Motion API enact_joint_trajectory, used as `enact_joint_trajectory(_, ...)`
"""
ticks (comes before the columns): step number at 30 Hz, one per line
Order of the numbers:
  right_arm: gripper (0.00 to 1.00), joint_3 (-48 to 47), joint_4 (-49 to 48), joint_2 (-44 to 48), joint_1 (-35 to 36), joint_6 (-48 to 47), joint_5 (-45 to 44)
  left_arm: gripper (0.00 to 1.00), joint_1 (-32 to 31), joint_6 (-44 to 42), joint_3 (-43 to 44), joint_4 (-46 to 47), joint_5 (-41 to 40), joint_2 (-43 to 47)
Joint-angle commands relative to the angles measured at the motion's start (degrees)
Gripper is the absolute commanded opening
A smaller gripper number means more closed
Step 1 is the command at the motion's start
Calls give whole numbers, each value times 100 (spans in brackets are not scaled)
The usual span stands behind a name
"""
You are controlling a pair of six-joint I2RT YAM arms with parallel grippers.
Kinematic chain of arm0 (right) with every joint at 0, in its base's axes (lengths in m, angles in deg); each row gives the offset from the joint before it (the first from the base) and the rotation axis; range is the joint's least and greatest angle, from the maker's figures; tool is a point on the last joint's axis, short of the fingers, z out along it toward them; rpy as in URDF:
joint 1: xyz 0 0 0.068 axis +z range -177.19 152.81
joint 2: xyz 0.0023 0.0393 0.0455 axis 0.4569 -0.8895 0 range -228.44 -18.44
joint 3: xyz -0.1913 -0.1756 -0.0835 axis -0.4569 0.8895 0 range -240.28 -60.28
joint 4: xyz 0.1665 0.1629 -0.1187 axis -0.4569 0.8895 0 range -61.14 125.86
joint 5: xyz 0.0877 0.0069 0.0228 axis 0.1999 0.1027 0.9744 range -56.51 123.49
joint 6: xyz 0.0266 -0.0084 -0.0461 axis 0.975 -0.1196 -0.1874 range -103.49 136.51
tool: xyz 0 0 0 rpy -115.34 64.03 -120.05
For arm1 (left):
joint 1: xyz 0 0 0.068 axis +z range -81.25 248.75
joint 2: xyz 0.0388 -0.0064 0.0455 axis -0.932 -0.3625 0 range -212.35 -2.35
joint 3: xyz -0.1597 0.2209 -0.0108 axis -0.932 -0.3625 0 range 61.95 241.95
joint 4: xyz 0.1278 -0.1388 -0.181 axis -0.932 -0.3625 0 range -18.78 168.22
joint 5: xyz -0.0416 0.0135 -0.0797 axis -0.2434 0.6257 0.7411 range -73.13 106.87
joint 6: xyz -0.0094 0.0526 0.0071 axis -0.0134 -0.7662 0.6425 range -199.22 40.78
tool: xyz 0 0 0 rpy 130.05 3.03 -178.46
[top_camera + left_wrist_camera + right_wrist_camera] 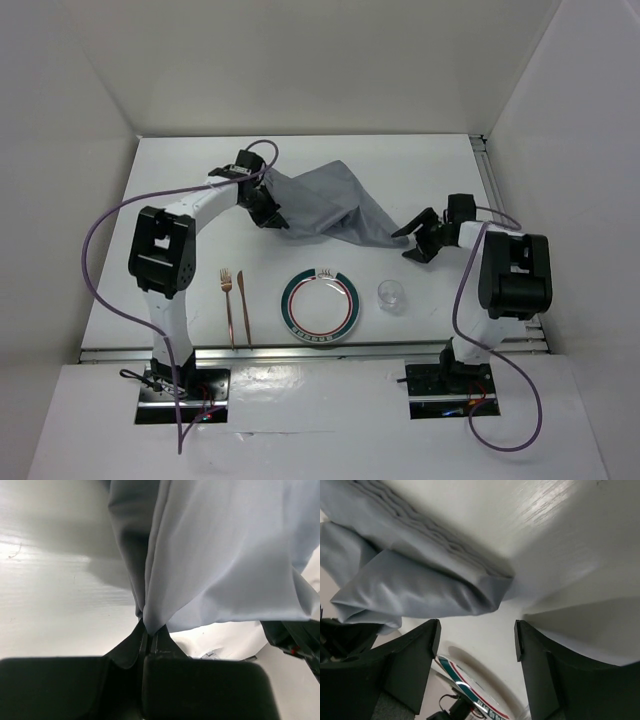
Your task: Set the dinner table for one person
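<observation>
Step in hand: the grey cloth (pixel 335 205) is being handled, by the look of it to be spread or laid as part of the setting. The plate (pixel 320 307), fork (pixel 227 300), knife (pixel 243 305) and glass (pixel 391 295) already stand in a row along the near edge.
Left gripper (pixel 148 632): clenched on a gathered fold of the cloth, which hangs bunched from the pinch.
Right gripper (pixel 476 645): fingers spread with nothing between them, just short of the cloth's crumpled right end.
Next move: likely the right gripper must close on that free end (a thin, slack edge, easy to miss) so both arms can draw the fabric flat.
Dinner table (pixel 180 180): it lies beneath everything, walled by white panels. Its long axis runs left to right across the top view, metal rail toward the arms.
Cloth's lie: slanting from far left to near right, between the grippers.
</observation>
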Motion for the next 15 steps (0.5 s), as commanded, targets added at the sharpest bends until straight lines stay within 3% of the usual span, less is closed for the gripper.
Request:
enact_joint_trajectory(1,71,8,-460,-324,-13,228,204,0,-16,-158,98,-182,-82,320)
enact_joint_trajectory(2,65,8,-513,-386,-13,228,205,0,-16,-158,98,-182,-82,390)
enact_joint_trajectory(5,62,8,-566,-509,-13,334,144,0,-16,-158,212,-182,-82,390)
enact_joint_trajectory(9,49,-44,-811,-632,-13,614,-102,0,36,-210,414,-365,-152,390)
enact_joint_trajectory(14,0,-1113,-716,-1045,-13,843,-269,0,247,-578,887,-576,-267,443)
enact_joint_trajectory(15,0,-1360,-551,-1098,-13,844,-330,0,422,-667,1037,-629,-188,373)
